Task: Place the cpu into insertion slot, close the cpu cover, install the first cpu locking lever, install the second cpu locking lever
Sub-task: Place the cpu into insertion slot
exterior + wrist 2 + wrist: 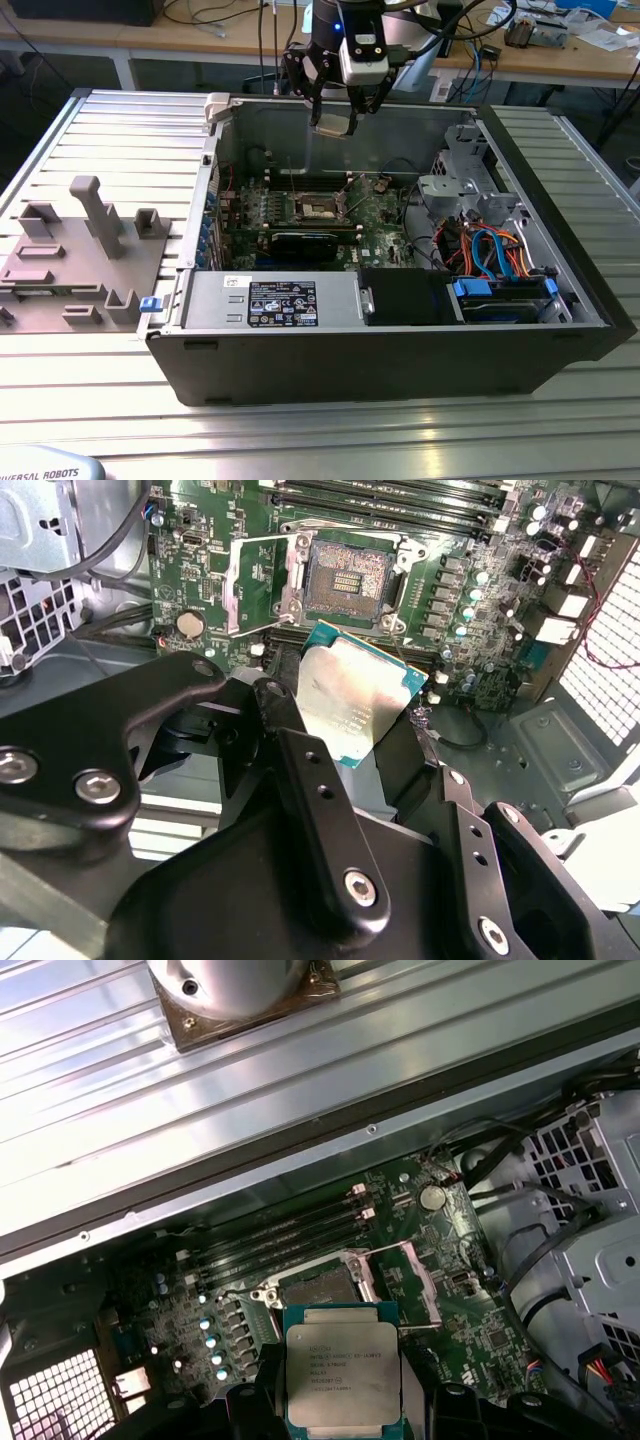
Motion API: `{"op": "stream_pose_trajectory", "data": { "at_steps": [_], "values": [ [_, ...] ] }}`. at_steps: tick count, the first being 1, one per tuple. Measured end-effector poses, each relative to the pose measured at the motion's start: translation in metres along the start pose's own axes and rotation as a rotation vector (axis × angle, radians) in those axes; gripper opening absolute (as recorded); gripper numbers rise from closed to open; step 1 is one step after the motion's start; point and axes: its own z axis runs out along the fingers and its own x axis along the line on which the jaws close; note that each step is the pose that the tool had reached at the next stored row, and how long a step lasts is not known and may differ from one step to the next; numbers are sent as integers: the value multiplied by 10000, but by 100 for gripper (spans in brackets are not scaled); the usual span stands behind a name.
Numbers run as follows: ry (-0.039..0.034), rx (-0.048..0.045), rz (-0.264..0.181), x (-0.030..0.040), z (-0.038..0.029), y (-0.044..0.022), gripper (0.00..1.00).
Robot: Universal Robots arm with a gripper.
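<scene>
Two fingers [283, 715] hold the cpu [352, 702] (above the insertion slot [347, 580]).

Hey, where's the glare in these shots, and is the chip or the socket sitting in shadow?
Second wrist view: the cpu has a pale sheen across its metal top. First wrist view: it is evenly lit, while the ribbed table throws bright streaks. Exterior view: the insertion slot sits dimmer inside the case than the table around it.
</scene>
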Motion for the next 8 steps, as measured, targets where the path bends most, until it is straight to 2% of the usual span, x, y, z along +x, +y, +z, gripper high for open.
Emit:
{"op": "stream_pose_trajectory", "data": {
  "at_steps": [8],
  "values": [
    [-6, -1, 73, 0, 0, 0, 55]
  ]
}}
